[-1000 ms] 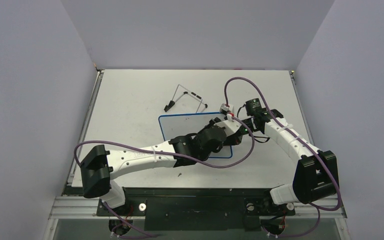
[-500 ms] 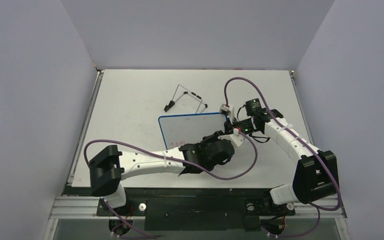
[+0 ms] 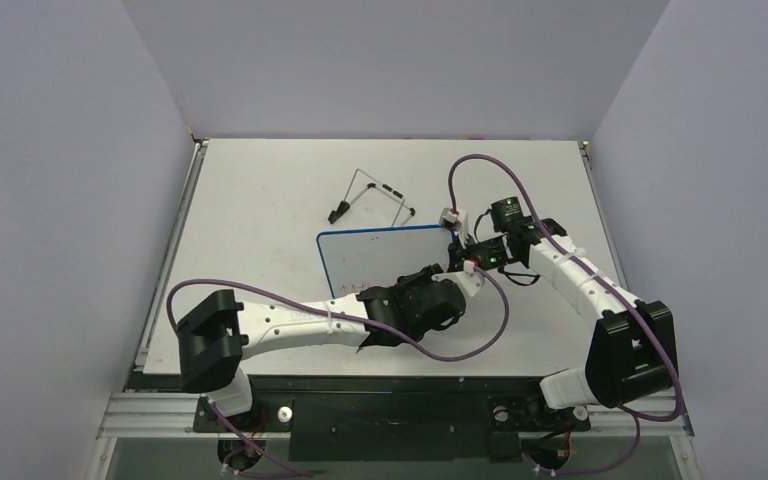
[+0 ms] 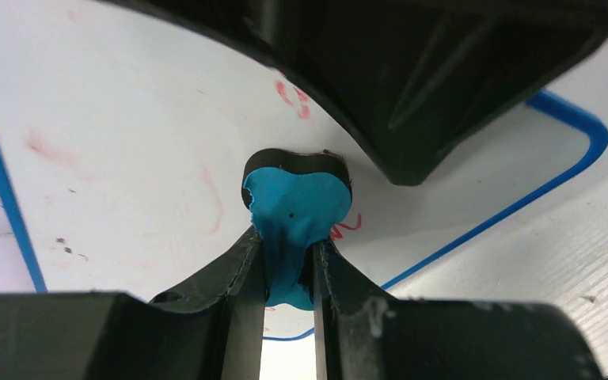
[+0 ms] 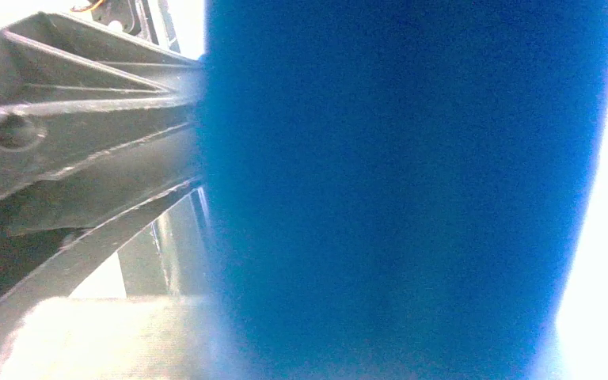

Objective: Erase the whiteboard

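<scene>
Whiteboard (image 3: 370,255) stands at a slant mid-tabletop (image 3: 260,200), glossy white with a thin blue rim, rounded corners and faint red smears. Left claw (image 4: 289,257), nearly closed, pinches a soft blue, black-faced eraser (image 4: 297,198) on its surface. Right claw (image 3: 463,250) sits at the board's right edge; I cannot tell how far open it is.

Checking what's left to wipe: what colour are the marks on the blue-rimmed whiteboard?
Red marks on the blue-rimmed whiteboard; clearest in the left wrist view.
</scene>
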Available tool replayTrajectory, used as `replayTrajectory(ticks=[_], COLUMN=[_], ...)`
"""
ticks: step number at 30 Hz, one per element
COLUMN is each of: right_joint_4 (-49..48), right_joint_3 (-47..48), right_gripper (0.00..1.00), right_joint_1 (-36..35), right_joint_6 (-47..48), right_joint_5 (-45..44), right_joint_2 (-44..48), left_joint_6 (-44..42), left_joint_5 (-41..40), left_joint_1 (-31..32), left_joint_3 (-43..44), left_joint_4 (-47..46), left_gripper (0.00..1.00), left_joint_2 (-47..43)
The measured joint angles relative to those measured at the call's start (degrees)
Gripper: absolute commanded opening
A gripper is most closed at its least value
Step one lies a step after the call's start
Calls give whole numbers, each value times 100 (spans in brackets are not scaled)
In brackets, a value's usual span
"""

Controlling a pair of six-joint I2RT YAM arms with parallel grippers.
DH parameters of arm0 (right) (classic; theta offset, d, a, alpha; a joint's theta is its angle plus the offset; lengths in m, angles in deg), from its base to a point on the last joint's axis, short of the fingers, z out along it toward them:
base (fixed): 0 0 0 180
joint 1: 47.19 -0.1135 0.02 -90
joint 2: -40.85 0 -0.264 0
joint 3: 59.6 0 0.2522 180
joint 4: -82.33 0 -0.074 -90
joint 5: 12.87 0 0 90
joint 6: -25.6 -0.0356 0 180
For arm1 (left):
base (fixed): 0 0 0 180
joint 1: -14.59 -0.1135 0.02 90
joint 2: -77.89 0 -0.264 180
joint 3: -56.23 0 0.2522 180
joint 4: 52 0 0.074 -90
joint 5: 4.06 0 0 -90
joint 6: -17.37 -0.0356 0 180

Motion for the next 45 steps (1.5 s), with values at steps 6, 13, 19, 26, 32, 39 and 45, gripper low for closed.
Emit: replayTrajectory(ticks=[6, 13, 19, 26, 32, 39, 45], right_joint_4=[2, 4, 11, 9, 4, 37, 63], right_joint_3=[0, 0, 0, 0, 0, 0, 0], right_gripper=[0, 0, 0, 0, 0, 0, 0], right_joint_1=[0, 0, 0, 0, 2, 4, 4], right_joint_6=[-2, -2, -7, -2, -7, -17, 24], right_joint_5=[2, 4, 4, 7, 4, 0, -4], right_joint_2=[0, 0, 0, 0, 0, 39, 57], left_joint_6=[-140, -328, -533, -535, -452, -37, 332], left_joint_5=[264, 291, -44, -44, 531, 1471, 1628], left_joint_1=[-208, -302, -98, -9, -238, -1043, -1250], left_joint_3=[437, 883, 977, 820, 820, 785, 210], left_joint_4=[-140, -271, -24, 299, 310, -146, -577], left_gripper=[0, 0, 0, 0, 0, 0, 0], left_joint_2=[-59, 2, 245, 289, 118, -599, -1132])
